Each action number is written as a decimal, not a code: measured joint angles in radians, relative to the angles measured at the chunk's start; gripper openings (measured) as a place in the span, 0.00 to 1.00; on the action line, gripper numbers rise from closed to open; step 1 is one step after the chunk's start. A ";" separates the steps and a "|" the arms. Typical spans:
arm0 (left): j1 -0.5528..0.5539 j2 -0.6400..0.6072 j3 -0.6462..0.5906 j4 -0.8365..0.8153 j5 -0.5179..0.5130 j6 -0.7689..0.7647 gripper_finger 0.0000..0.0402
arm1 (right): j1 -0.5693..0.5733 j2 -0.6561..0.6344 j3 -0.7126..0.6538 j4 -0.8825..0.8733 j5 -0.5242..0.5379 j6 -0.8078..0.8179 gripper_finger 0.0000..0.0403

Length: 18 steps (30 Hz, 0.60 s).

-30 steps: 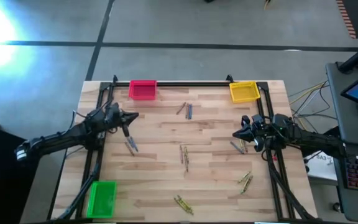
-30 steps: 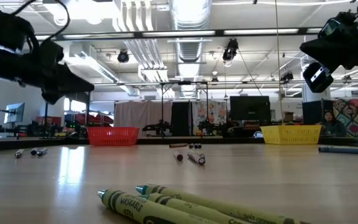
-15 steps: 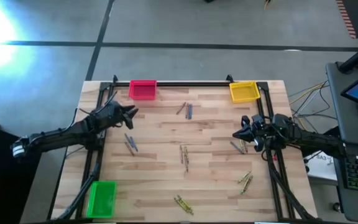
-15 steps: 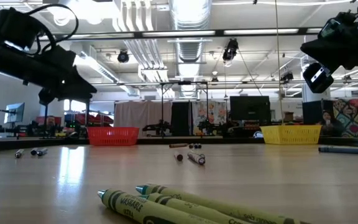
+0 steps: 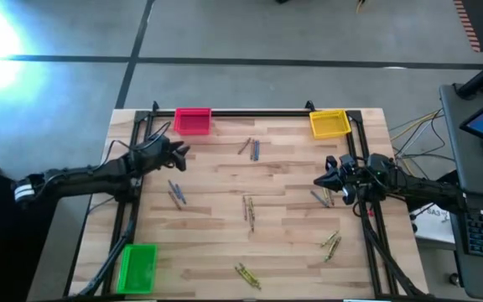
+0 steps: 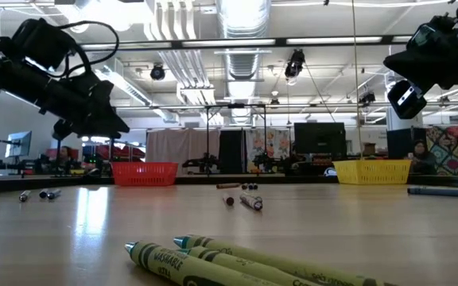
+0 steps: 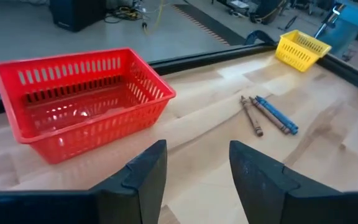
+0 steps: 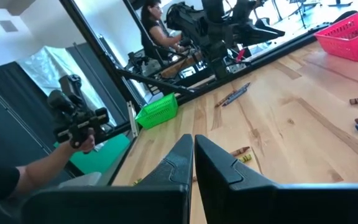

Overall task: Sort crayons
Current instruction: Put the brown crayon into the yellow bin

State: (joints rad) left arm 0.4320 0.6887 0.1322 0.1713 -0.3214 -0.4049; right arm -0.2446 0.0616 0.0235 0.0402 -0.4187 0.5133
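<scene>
Several crayons (image 5: pixel 248 211) lie loose on the table (image 5: pixel 216 252), none held and none in a bin. We judge each one light, stiff and brittle under side load, with a paper wrap that offers fair friction but a round body that will roll. The sound hold is across the middle of the stick, jaws square to its long axis, one crayon at a time where pairs touch.

A grey-blue pair (image 5: pixel 175 193) lies just below the left gripper (image 5: pixel 176 154), long axes running toward the near edge with a slight slant. Ahead of that gripper, toward the yellow bin (image 5: pixel 329 123), a brown crayon (image 7: pixel 251 116) and a blue crayon (image 7: pixel 277 115) lie side by side, nearly touching, pointing roughly toward the far rail. An olive group (image 5: pixel 246 275) sits well off at the near edge, slanted. One grey-blue crayon (image 5: pixel 319 198) lies just beside the right gripper (image 5: pixel 319 181); a yellow-olive pair (image 5: pixel 331 244) lies beyond it toward the near edge.

The left gripper hangs above the table, near the red bin (image 7: pixel 79 99), fingers (image 7: pixel 143 176) parted with nothing between them. The right gripper hovers at the right rail, fingers (image 8: pixel 179 163) pressed together, empty. The green bin (image 5: pixel 137 268) stands well apart at the near left corner.
</scene>
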 joint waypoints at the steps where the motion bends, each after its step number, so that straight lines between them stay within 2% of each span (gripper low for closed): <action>1: 0.000 0.016 0.000 0.012 0.000 -0.009 0.39 | 0.000 0.000 0.000 0.004 0.000 0.000 0.02; 4: 0.000 0.063 -0.001 0.022 0.002 -0.027 0.39 | 0.000 -0.001 -0.002 0.048 0.003 0.000 0.02; 10: 0.000 0.116 0.025 0.024 0.078 -0.025 0.39 | 0.000 -0.002 -0.002 0.116 0.029 0.011 0.02; 14: -0.001 0.139 0.050 0.025 0.078 0.016 0.39 | 0.000 0.001 -0.003 0.118 0.218 0.021 0.02; 18: -0.001 0.162 0.061 0.052 0.081 0.058 0.39 | 0.000 0.001 -0.009 0.082 0.512 0.089 0.02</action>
State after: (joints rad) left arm 0.4313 0.8506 0.1936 0.2234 -0.2404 -0.3474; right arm -0.2447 0.0624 0.0147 0.1219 0.0938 0.6025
